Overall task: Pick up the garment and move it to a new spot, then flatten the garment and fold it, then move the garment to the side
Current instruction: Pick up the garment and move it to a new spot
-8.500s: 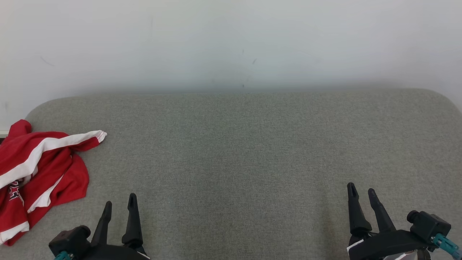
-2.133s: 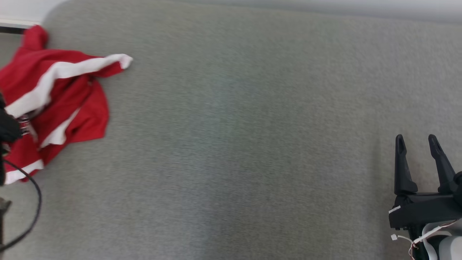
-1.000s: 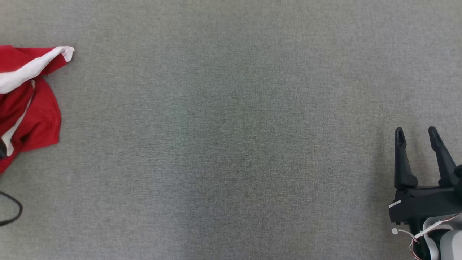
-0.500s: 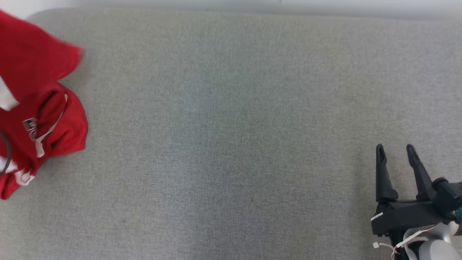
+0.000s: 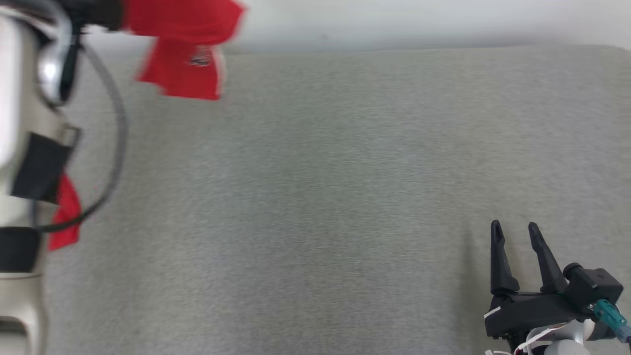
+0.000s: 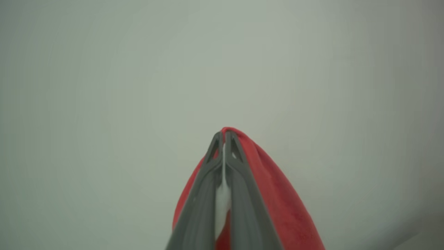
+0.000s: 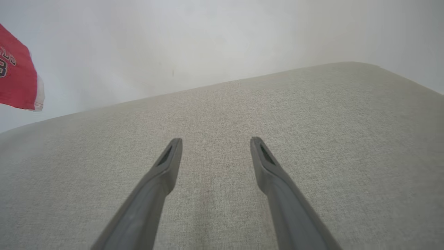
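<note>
The garment (image 5: 182,59) is red with white trim and a printed logo. It hangs blurred in the air at the top left of the head view, above the far left part of the grey padded surface (image 5: 320,197). In the left wrist view my left gripper (image 6: 223,133) is shut on a fold of the garment (image 6: 274,194), with red cloth draped over and beside the fingers. A lower corner of the garment (image 7: 15,80) shows at the left edge of the right wrist view. My right gripper (image 5: 515,229) rests open at the lower right, with nothing between its fingers (image 7: 166,163).
My pale left forearm (image 5: 19,98) and its dark cable (image 5: 116,148) take up the left edge of the head view. A pale wall (image 5: 419,19) runs behind the surface's far edge. Its rounded far right corner (image 7: 350,66) shows in the right wrist view.
My left arm has lifted the garment off the surface's left side and carried it up and to the right. The head camera has shifted. The right gripper stays open in its place.
</note>
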You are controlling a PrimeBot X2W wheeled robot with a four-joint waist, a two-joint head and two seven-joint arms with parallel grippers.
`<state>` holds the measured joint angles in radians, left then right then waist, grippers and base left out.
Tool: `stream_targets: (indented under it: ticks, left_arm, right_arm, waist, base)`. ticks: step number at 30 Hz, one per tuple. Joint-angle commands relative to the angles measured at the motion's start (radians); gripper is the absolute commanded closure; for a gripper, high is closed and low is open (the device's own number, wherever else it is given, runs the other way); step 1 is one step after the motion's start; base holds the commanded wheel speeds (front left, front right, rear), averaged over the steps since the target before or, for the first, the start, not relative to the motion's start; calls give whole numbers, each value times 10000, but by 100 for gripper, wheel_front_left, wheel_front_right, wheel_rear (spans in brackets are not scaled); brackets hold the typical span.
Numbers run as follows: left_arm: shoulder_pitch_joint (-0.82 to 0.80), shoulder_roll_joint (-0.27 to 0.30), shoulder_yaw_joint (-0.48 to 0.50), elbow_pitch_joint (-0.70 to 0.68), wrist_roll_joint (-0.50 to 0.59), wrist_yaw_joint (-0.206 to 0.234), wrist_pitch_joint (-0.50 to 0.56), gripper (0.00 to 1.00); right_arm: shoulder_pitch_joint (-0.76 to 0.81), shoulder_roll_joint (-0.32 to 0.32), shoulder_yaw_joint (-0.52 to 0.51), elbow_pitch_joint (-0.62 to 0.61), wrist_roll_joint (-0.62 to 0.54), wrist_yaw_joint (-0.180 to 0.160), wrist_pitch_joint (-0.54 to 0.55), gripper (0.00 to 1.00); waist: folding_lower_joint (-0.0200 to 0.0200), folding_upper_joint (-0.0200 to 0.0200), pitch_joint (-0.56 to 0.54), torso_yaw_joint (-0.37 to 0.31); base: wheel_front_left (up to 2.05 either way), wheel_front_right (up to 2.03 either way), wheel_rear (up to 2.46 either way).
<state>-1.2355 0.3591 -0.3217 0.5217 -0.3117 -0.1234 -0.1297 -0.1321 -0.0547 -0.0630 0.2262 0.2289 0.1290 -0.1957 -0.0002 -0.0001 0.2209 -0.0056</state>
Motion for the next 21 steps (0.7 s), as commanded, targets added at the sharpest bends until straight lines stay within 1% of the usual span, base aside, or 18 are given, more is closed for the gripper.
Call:
stream_targets:
  ticks: [1, 3, 6, 7, 10, 16, 21]
  left_arm:
    - [16, -161, -96, -176, -92, -23, 93, 100]
    - [134, -433, -342, -584, -165, -30, 305, 100]
    - [350, -1049, -694, -1035, -393, -42, 529, 100]
    - [466, -1394, -894, -1258, -536, -43, 594, 100]
    - [765, -1930, -1190, -1411, -730, -16, 706, 100]
    - [1842, -2654, -1623, -1403, -1176, 203, 646, 100]
    - [3511, -2871, -1981, -1128, -1657, 394, 410, 100]
  right_arm:
    - [-57, 14, 16, 78, 49, 34, -83, 0]
    - [-69, 27, 99, 261, 97, 34, -184, 0]
    - [-13, 39, 85, 507, 191, 34, -316, 0]
    - [3, 45, 121, 647, 295, 34, -389, 0]
    - [-11, 45, 115, 837, 403, 34, -494, 0]
    - [-106, 46, 34, 1037, 474, 34, -612, 0]
    - [-87, 47, -95, 990, 384, 34, -651, 0]
  waist:
    - [2, 1, -233, -699]
    - [2, 1, -270, -1058]
    - [2, 1, -329, -1511]
    - [2, 1, -346, -1769]
    - [2, 1, -347, -2063]
    - [2, 1, -279, -2268]
    - [2, 1, -210, -2186]
  base:
    - [0, 0, 0]
    - [0, 0, 0]
    - [0, 0, 0]
    - [0, 0, 0]
    - [0, 0, 0]
    - [0, 0, 0]
    - [0, 0, 0]
